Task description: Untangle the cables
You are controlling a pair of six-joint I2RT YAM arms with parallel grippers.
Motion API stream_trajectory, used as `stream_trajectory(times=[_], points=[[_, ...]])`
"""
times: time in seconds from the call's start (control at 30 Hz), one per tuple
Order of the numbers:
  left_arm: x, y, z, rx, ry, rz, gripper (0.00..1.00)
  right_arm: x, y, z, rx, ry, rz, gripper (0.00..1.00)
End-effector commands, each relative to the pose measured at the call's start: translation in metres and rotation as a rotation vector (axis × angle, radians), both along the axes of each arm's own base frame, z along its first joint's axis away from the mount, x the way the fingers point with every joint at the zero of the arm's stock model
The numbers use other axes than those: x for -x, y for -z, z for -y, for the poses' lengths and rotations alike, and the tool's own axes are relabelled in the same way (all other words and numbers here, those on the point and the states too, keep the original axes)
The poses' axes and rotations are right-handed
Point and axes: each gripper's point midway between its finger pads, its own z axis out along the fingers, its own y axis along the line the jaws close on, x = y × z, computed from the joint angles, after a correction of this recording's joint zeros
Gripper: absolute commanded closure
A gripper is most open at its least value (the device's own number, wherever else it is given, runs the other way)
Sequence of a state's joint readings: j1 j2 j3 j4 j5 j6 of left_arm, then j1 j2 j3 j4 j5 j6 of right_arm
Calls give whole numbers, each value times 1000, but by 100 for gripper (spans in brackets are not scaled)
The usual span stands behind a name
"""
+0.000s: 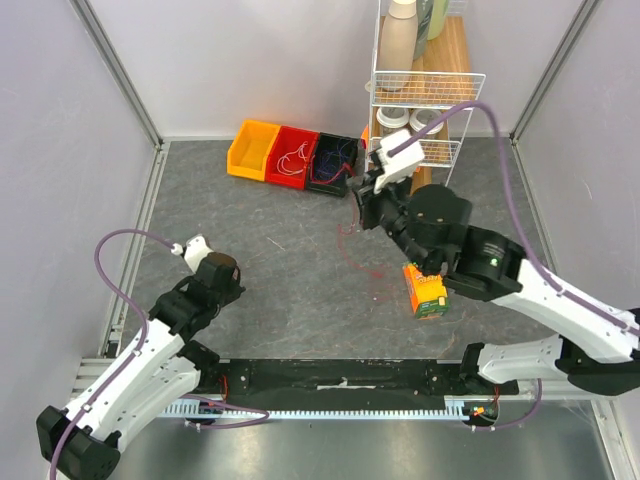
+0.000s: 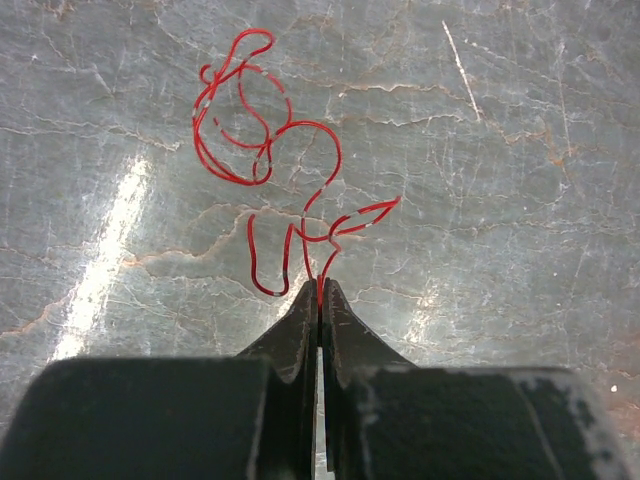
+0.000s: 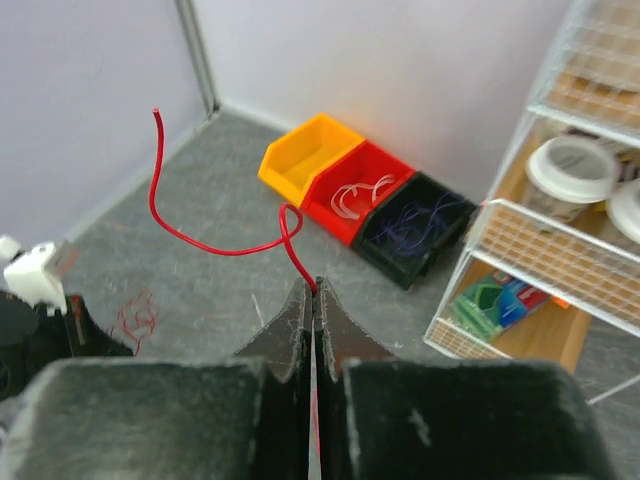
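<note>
When you look down from above, your right gripper (image 1: 360,193) hangs just in front of the black bin (image 1: 333,163), and a faint red strand (image 1: 345,235) trails below it over the table (image 1: 270,260). Your left arm sits low at the near left.

From the left wrist, your left gripper (image 2: 320,290) is clenched on one end of a red tangle (image 2: 265,160) lying looped on the table.

From the right wrist, your fingers are pinched tight on the red strand, which curls up and left in the air. White cables (image 3: 355,195) lie in the red bin (image 3: 325,215), and dark blue cables (image 3: 415,220) lie in the black bin.
</note>
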State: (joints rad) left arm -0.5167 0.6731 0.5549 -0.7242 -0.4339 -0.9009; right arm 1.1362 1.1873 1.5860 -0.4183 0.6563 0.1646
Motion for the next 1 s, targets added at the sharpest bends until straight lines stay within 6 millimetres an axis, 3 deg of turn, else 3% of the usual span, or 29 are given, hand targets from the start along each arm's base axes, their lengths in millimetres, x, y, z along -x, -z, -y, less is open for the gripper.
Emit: stream_trajectory(times=[0.0,0.1,0.17,0.27,0.37,0.5,0.6,0.7,0.83,0.97], points=[[-10,-3,3,34,-25,48,98,5,16,-36,-46,-123,0,100],[-11,-1,4,31,-19,43,98,2,77,-55,13,-141,-86,100],[-11,-2,6,31,0,42,98,0,125,-58,54,-126,-157,100],[-11,-4,9,31,27,47,98,1,181,-57,105,-115,-250,100],[-16,-15,11,36,39,77,98,8,222,-54,138,-123,-321,100],[-36,-47,27,51,106,138,98,19,268,-41,191,-118,-396,100],[-53,-66,48,106,194,149,98,30,297,-35,226,-142,-456,100],[-66,-72,57,147,220,147,98,40,314,-28,245,-156,-496,100],[-67,-54,37,108,106,82,98,48,320,-30,233,-203,-516,98],[-47,-27,6,33,-23,18,98,44,311,-46,216,-237,-496,97]])
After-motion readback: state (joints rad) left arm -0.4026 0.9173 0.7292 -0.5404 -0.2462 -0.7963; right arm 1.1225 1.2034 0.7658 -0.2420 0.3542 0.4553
